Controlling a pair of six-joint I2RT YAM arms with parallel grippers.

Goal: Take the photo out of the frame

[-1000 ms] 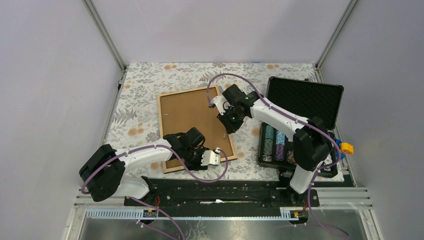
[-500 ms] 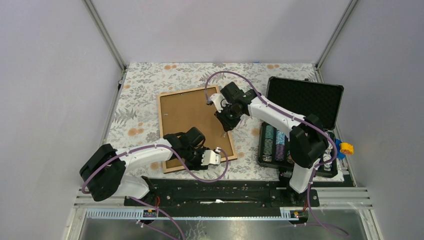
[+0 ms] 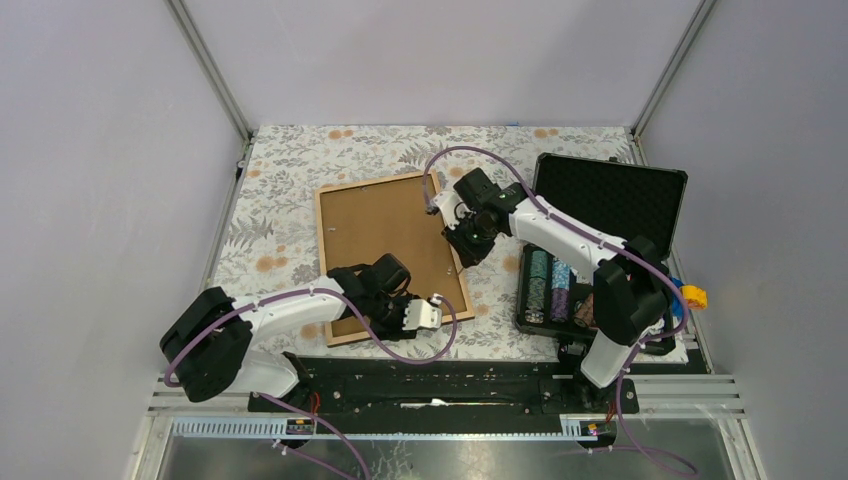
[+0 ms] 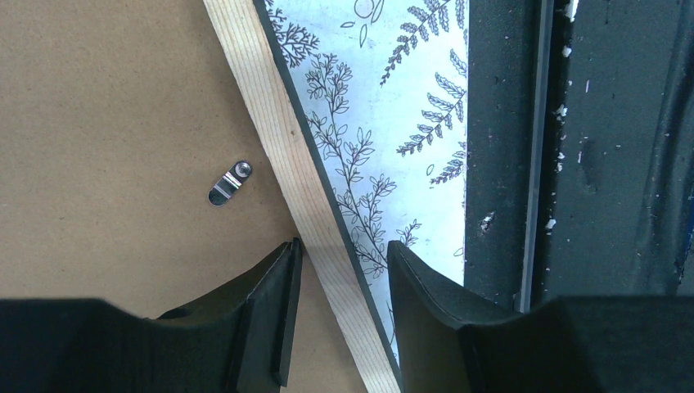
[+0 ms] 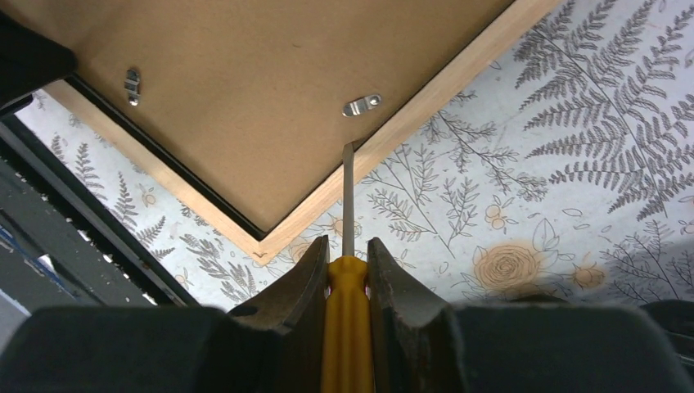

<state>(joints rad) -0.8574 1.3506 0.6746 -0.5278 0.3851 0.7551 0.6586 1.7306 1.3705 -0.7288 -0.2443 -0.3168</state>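
Several clips (image 5: pixel 362 104) sit on the face-down frame's (image 4: pixel 270 123) backing (image 4: pixel 98 123). Our right claw (image 5: pixel 348 240) pinches a screwdriver (image 5: pixel 347 188), and the left claw (image 4: pixel 342 243) apparently straddles the edge unclosed. We see no photo yet.

No text, label, brand, number or sign can be read in any of the views.
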